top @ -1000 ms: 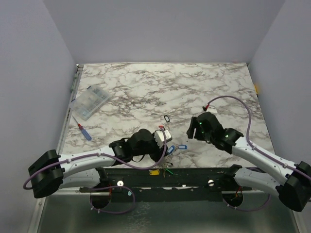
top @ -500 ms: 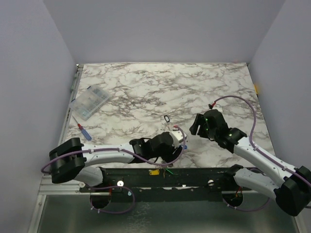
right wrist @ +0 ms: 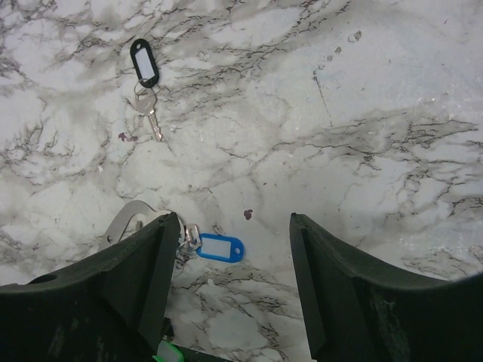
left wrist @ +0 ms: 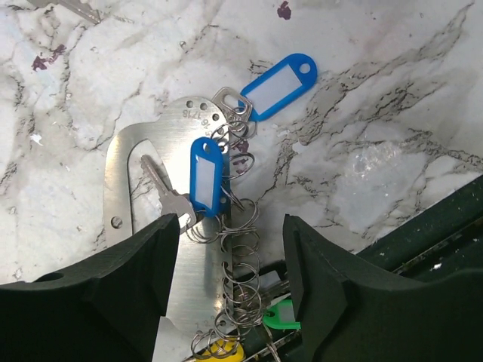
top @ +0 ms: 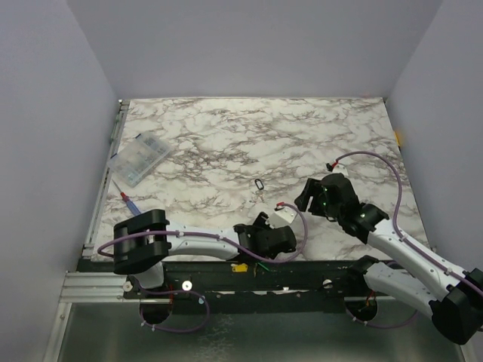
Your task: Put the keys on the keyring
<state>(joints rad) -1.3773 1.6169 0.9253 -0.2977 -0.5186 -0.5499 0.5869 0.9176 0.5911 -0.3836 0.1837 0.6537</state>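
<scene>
Keys [left wrist: 205, 175] with blue tags lie on a steel plate [left wrist: 124, 185] mid-frame between the spread, empty jaws of my left gripper [left wrist: 230, 226], while my right gripper [right wrist: 234, 222] gapes empty too, a black-tagged key [right wrist: 143, 64] upper left of its view.

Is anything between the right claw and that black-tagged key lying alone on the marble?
Nothing visible. Only bare marble lies between the open right claw and the black-tagged key. The blue-tagged key sits on the claw's near side, off that line.
</scene>
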